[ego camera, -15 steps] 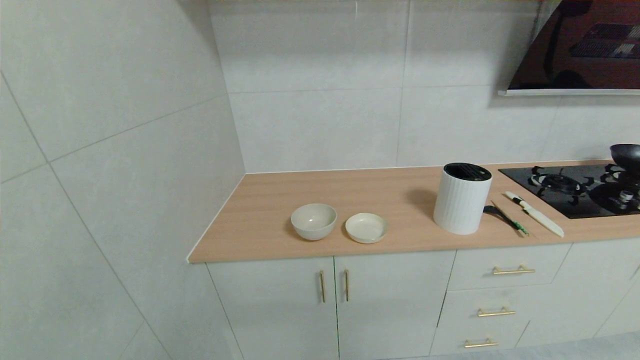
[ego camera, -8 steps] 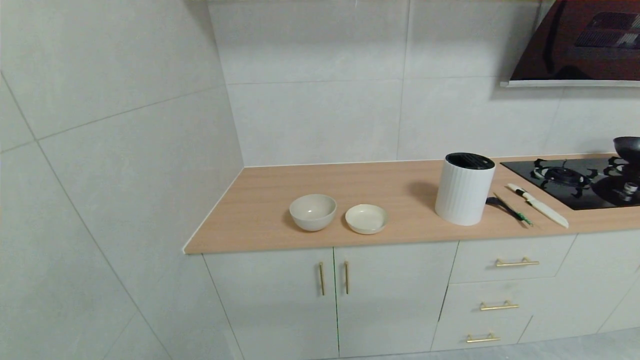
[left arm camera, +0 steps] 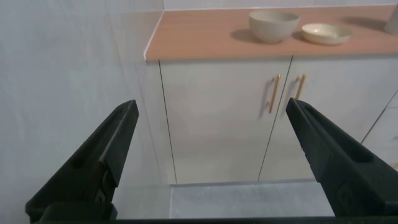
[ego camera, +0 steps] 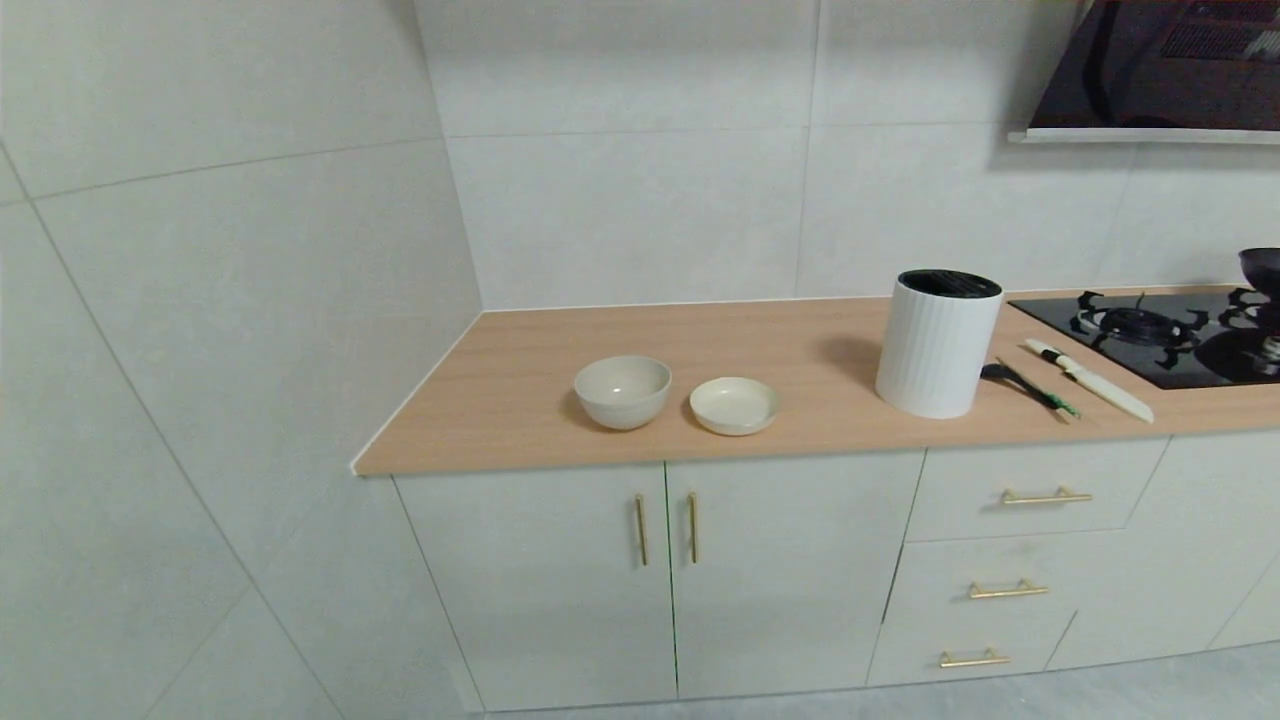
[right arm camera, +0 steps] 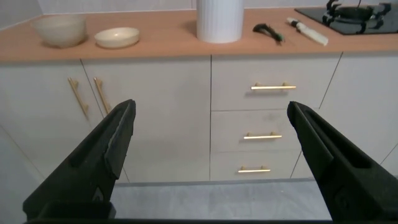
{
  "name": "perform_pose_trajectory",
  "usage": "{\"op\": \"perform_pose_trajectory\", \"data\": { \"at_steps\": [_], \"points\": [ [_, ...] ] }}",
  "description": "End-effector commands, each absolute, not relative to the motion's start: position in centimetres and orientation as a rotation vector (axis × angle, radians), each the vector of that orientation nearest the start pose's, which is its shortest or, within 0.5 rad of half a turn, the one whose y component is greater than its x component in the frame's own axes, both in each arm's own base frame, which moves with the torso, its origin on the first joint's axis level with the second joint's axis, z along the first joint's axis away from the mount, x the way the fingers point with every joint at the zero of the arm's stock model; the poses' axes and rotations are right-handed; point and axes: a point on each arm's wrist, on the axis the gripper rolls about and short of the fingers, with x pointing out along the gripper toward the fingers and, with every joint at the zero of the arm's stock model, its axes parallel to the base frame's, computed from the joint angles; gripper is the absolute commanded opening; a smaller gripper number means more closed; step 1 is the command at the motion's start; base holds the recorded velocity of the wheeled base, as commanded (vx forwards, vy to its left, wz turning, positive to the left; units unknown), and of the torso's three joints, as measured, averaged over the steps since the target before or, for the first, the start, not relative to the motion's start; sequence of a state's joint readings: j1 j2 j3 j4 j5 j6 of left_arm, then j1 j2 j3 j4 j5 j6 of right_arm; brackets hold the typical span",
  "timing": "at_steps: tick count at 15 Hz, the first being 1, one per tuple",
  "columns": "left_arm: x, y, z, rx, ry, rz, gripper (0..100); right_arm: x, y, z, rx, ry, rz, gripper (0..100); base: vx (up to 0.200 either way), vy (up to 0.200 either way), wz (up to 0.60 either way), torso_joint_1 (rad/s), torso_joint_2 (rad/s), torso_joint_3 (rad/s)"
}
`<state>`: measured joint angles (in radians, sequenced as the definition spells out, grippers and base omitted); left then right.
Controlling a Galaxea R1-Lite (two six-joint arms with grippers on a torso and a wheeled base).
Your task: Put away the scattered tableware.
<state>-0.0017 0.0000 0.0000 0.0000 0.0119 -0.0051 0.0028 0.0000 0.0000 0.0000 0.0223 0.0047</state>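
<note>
On the wooden countertop [ego camera: 520, 400] sit a beige bowl [ego camera: 622, 391] and, just to its right, a shallow beige dish [ego camera: 734, 405]. Farther right stands a white ribbed holder with a black slotted top [ego camera: 937, 342]. Beside it lie a black-headed utensil with a green-tipped handle [ego camera: 1028, 387] and a white knife [ego camera: 1088, 379]. My left gripper [left arm camera: 208, 155] is open, low in front of the cabinet doors, with the bowl [left arm camera: 273, 26] and dish [left arm camera: 326, 33] above it. My right gripper [right arm camera: 211, 155] is open before the drawers, below the holder [right arm camera: 219, 20].
A tiled wall [ego camera: 200, 300] closes the counter's left end. A black gas hob [ego camera: 1160, 335] with a dark pan [ego camera: 1262, 268] lies at the far right under a range hood [ego camera: 1150, 75]. Below are cabinet doors [ego camera: 640, 570] and drawers with brass handles [ego camera: 1046, 496].
The head view has shifted: the counter and everything on it sit higher and slightly nearer than before. Nothing on the counter has moved relative to the rest.
</note>
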Motion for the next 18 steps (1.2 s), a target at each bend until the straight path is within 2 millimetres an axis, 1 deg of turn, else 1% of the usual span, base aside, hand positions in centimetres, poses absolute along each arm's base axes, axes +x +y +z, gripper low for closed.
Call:
{"op": "perform_pose_trajectory", "data": {
  "at_steps": [1,8,18],
  "points": [
    [-2.27,0.03,7.55,-0.005,0.002,0.011,100,-2.28,0.04,7.55,0.005,0.000,0.026,100,0.000,0.000,0.00,-0.242,0.54,0.305],
    [-2.27,0.03,7.55,-0.005,0.002,0.011,100,-2.28,0.04,7.55,0.005,0.000,0.026,100,0.000,0.000,0.00,-0.231,0.53,0.296],
    [-2.27,0.03,7.54,-0.006,0.003,0.011,100,-2.28,0.04,7.55,0.005,0.000,0.026,100,0.000,0.000,0.00,-0.189,0.49,0.295]
  ]
}}
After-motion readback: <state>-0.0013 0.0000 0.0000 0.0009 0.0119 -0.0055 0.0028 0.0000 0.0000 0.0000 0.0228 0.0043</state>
